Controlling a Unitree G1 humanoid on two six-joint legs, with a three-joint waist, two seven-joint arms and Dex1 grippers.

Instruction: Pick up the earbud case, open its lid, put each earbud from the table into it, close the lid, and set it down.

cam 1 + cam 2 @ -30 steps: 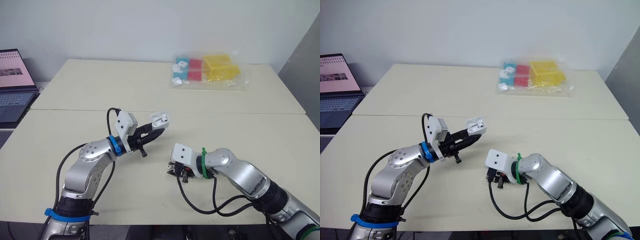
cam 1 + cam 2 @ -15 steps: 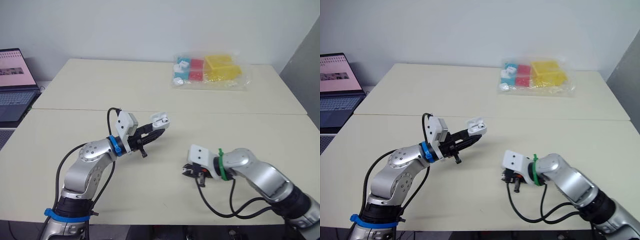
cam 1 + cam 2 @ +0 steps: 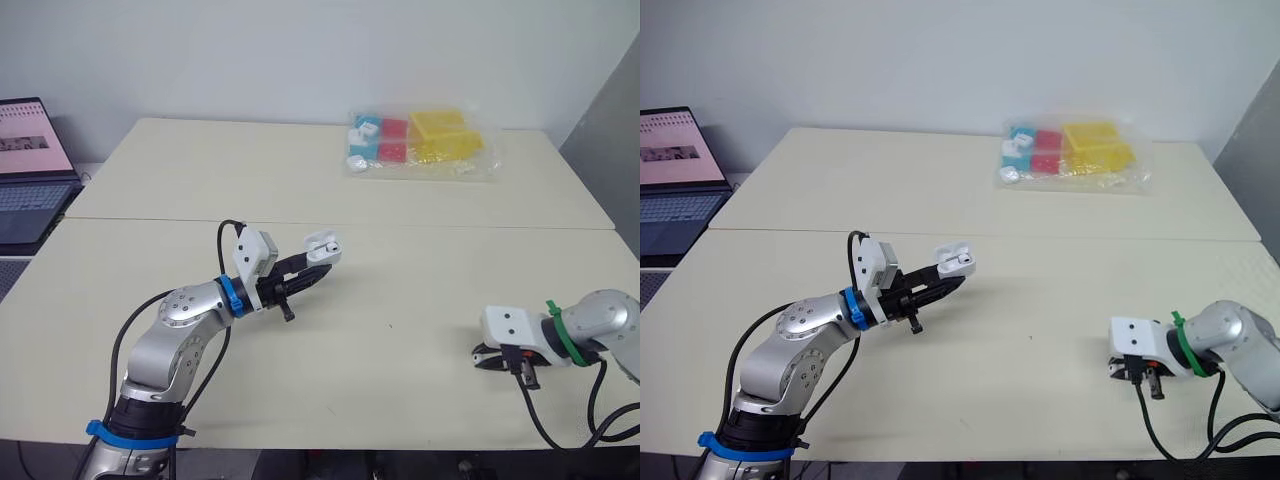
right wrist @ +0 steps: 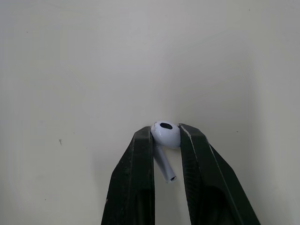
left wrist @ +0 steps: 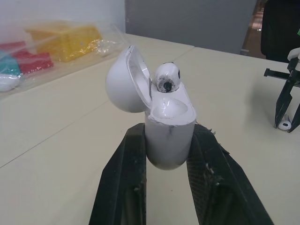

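Observation:
The white earbud case [image 3: 322, 244] is held off the table, left of centre, with my left gripper [image 3: 318, 262] shut on its body. Its lid stands open, and one white earbud [image 5: 166, 78] sits in the case [image 5: 168, 140]. Far to the right, near the front edge, my right gripper [image 3: 485, 357] is low over the table. It is shut on a second white earbud [image 4: 165, 134], gripped by the head with the stem hanging between the fingers [image 4: 138, 178]. The left wrist view also shows that gripper [image 5: 286, 119] with the earbud [image 5: 284, 125] at its tips.
A clear plastic bag of coloured blocks [image 3: 420, 145] lies at the back of the far table. An open laptop [image 3: 30, 165] stands at the far left. A seam [image 3: 450, 227] runs between the two cream tables.
My right arm has swung from the table's middle far to the right, near the front edge. The left gripper with the open case has stayed nearly still.

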